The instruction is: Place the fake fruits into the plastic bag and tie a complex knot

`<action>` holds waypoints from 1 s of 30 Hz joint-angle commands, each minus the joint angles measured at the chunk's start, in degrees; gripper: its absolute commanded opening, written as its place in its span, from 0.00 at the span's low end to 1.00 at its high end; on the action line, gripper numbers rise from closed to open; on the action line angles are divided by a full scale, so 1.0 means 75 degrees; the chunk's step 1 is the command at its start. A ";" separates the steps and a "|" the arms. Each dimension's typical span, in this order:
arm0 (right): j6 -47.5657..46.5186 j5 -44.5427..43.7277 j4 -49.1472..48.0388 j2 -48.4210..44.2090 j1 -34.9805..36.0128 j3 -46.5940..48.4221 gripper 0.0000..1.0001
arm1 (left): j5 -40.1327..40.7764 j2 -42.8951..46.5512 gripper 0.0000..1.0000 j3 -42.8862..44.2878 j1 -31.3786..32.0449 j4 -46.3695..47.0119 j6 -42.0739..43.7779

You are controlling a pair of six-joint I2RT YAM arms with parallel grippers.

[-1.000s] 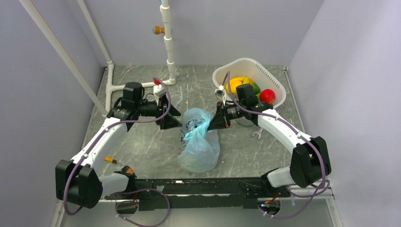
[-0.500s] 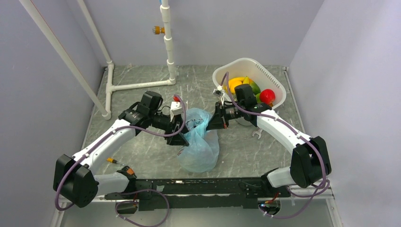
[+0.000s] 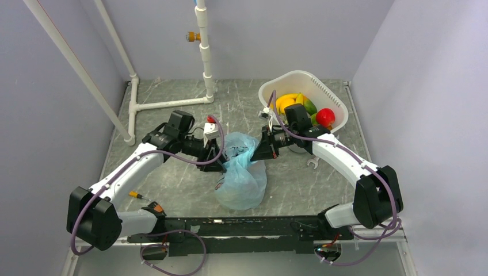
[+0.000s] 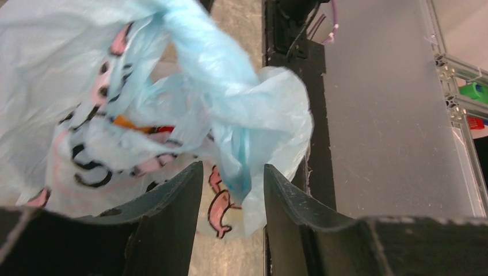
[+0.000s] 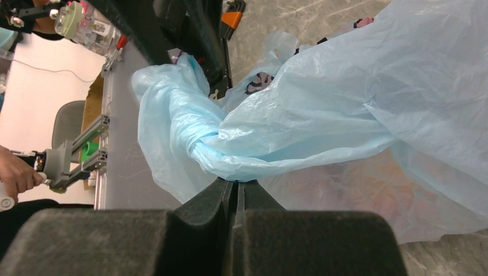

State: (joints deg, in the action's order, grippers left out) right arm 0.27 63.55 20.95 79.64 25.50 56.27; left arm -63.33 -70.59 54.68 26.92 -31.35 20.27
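A grey, marble-veined worktop (image 3: 172,178) carries the thin, crinkly, translucent light-blue plastic bag (image 3: 244,181), which sits slumped at the centre between the two arms, its lower part rounded and full, its film printed with pink fish outlined in black. To the rear right stands a white oval plastic basket (image 3: 322,86) with slotted walls, well apart from the bag, holding glossy fake fruits (image 3: 286,102) in yellow, green and red. Faint orange and red shapes show through the bag's film in the left wrist view. The left hand (image 3: 221,167) lies against the bag's upper left side, its dark, ribbed fingers standing apart with a loose fold of blue film hanging between them; the fingers do not pinch it. The right hand (image 3: 259,154) reaches in from the opposite side at the bag's upper right, its matte black fingers pressed together and clamped on a gathered strip of the bag, which runs out from the fingertips as a tight twisted rope of film before spreading into wrinkled sheets.
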 commanded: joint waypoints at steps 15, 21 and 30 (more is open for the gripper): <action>-0.0243 0.0139 -0.0020 -0.0192 0.0024 0.0180 0.00 | 0.0490 -0.0167 0.56 0.0492 0.0370 -0.0375 0.0674; -0.0344 0.0198 0.0067 -0.0208 0.0025 0.0161 0.00 | 0.0881 -0.0553 0.42 0.0694 0.0443 0.0166 0.0141; -0.0791 0.0149 0.0540 -0.0190 0.0021 0.0326 0.00 | 0.0194 -0.0229 0.53 0.0959 0.0176 -0.1991 0.2518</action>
State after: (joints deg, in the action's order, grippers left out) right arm -3.07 63.55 24.18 79.64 25.50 56.34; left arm -58.85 -74.78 59.79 29.82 -38.98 30.76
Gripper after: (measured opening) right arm 0.029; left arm 0.558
